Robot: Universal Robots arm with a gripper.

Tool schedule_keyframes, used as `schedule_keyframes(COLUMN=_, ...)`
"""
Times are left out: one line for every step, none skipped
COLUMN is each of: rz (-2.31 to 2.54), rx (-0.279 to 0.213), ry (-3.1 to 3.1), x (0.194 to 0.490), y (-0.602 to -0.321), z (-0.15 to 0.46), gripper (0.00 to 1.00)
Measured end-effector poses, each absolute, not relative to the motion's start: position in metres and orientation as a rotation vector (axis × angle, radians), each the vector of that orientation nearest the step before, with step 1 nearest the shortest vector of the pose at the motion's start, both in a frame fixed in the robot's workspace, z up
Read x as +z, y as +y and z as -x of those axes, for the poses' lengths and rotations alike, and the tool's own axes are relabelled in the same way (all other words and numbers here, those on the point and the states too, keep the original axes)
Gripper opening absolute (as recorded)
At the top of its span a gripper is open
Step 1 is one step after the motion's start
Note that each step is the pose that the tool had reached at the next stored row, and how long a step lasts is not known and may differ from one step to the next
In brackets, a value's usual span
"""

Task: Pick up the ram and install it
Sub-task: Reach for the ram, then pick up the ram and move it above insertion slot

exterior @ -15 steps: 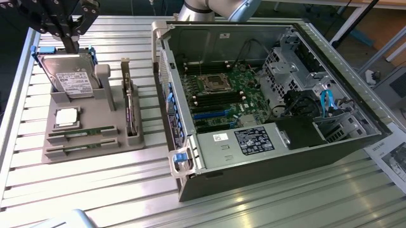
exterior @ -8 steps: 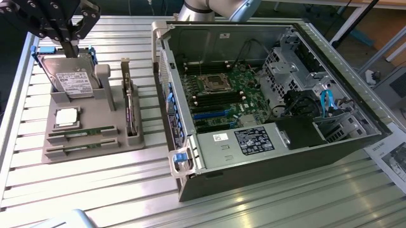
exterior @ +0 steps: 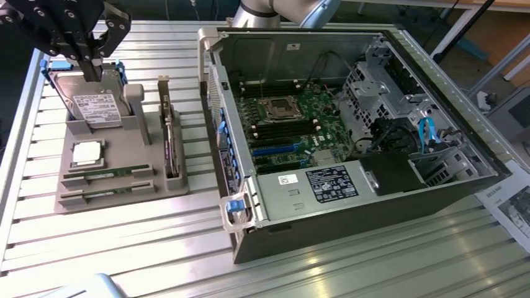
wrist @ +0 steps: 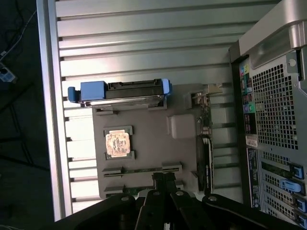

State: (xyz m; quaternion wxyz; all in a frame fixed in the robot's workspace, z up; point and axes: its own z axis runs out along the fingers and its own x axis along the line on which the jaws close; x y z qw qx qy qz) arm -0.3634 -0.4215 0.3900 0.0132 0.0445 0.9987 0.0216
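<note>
You'll find the ram (exterior: 108, 171) in the lower left of the exterior view. It is a thin green stick standing on its long edge in a slot of the grey holder (exterior: 124, 200), with a second stick (exterior: 103, 192) in the slot just below it. Neither stick is held. On the same holder you see the square processor chip (exterior: 87, 153) just above the sticks, the hard drive (exterior: 95, 105) in its blue carrier above that, and the expansion card (exterior: 170, 146) standing on edge along the right side. Your gripper (exterior: 91, 76) hangs in the upper left corner, above the holder, with its fingers pressed together on nothing. In the wrist view the gripper (wrist: 164, 176) lines up over the ram (wrist: 141, 169). The open computer case (exterior: 331, 211) lies to the right on the slatted table (exterior: 108, 248), with its motherboard (exterior: 290, 124) exposed.
</note>
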Motion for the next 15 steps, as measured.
schedule_keyframes(rz=-0.139, rx=0.067, ry=3.111, x=0.3900, y=-0.4215, z=0.3634, gripper=0.10)
schedule_keyframes(rz=-0.139, rx=0.067, ry=3.111, x=0.3900, y=-0.4215, z=0.3634, gripper=0.10)
schedule_keyframes(rz=-0.139, rx=0.067, ry=3.111, x=0.3900, y=-0.4215, z=0.3634, gripper=0.10)
schedule_keyframes(rz=-0.139, rx=0.067, ry=3.111, x=0.3900, y=-0.4215, z=0.3634, gripper=0.10)
schedule_keyframes(rz=-0.139, rx=0.067, ry=3.111, x=0.3900, y=-0.4215, z=0.3634, gripper=0.10)
schedule_keyframes(rz=-0.139, rx=0.067, ry=3.111, x=0.3900, y=-0.4215, z=0.3634, gripper=0.10)
schedule_keyframes(rz=-0.139, rx=0.067, ry=3.111, x=0.3900, y=-0.4215, z=0.3634, gripper=0.10)
schedule_keyframes(rz=-0.139, rx=0.067, ry=3.111, x=0.3900, y=-0.4215, z=0.3634, gripper=0.10)
schedule_keyframes(rz=-0.139, rx=0.067, ry=3.111, x=0.3900, y=-0.4215, z=0.3634, gripper=0.10)
schedule_keyframes(rz=-0.139, rx=0.067, ry=3.111, x=0.3900, y=-0.4215, z=0.3634, gripper=0.10)
schedule_keyframes(rz=-0.139, rx=0.067, ry=3.111, x=0.3900, y=-0.4215, z=0.3634, gripper=0.10)
schedule_keyframes(rz=-0.139, rx=0.067, ry=3.111, x=0.3900, y=-0.4215, z=0.3634, gripper=0.10)
schedule_keyframes(rz=-0.139, rx=0.067, ry=3.111, x=0.3900, y=-0.4215, z=0.3634, gripper=0.10)
schedule_keyframes(rz=-0.138, rx=0.067, ry=3.111, x=0.3900, y=-0.4215, z=0.3634, gripper=0.10)
schedule_keyframes(rz=-0.120, rx=0.067, ry=3.112, x=0.3900, y=-0.4215, z=0.3634, gripper=0.10)
